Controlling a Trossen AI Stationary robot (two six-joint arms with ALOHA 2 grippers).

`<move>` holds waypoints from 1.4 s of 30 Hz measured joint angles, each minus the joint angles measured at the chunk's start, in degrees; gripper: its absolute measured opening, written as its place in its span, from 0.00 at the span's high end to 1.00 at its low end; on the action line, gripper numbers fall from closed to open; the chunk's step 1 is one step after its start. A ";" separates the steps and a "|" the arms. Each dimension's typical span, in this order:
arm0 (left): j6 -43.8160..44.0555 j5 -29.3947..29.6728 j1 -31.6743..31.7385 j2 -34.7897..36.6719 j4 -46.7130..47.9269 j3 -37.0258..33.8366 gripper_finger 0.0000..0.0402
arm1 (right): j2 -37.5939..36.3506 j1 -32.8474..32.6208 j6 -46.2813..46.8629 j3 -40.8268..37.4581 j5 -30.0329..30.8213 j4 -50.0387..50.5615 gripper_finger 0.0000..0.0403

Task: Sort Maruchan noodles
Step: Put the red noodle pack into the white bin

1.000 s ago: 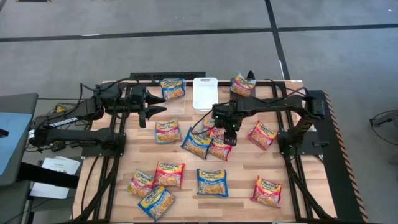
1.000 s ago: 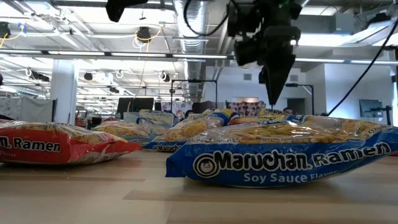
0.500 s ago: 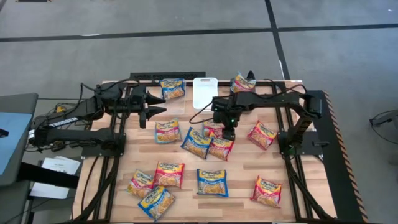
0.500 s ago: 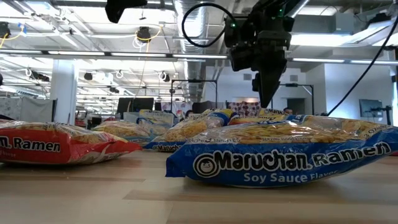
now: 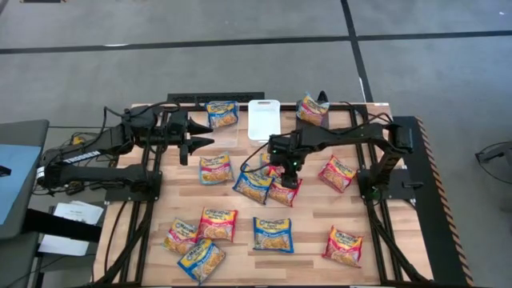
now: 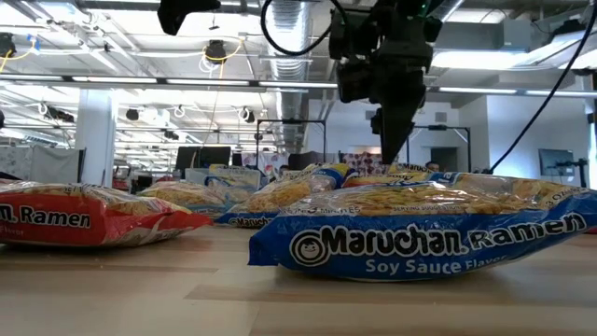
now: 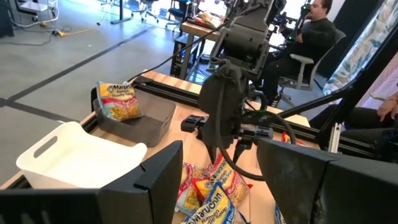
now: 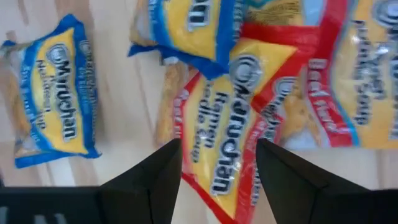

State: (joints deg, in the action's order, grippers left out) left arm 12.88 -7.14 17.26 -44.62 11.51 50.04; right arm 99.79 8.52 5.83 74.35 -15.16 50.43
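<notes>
- My right jaws [image 5: 290, 172] hang over the cluster of packets in the middle of the surface [image 5: 312, 232], pointing down, spread apart with nothing between them
- Straight below them lies a red-and-yellow packet [image 8: 227, 155], tilted, overlapping a blue-and-yellow packet [image 8: 186, 28] and another red one beside it
- My left jaws [image 5: 204, 134] wait near the far left of the surface, open and empty, facing the white bin [image 5: 263, 118]
- The Maruchan noodles [image 5: 273, 234] lie scattered: several along the near edge, one in the clear bin [image 5: 222, 120], one in the dark bin [image 7: 134, 118]
- A person [image 7: 314, 34] sits beyond the surface
</notes>
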 joint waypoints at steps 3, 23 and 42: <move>0.00 0.00 0.00 0.00 0.05 0.00 0.51 | 0.74 0.11 0.23 0.00 0.17 -0.48 0.43; -0.04 0.02 0.00 -0.02 1.64 0.00 0.51 | 8.37 -0.64 1.80 0.00 0.26 0.13 0.51; -0.20 0.02 0.02 0.00 1.57 0.00 0.51 | 8.26 -0.86 4.41 0.98 0.67 3.45 0.99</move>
State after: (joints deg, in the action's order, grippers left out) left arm 12.69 -7.11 17.28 -44.62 13.08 50.04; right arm 108.05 7.65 10.24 75.32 -14.48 53.88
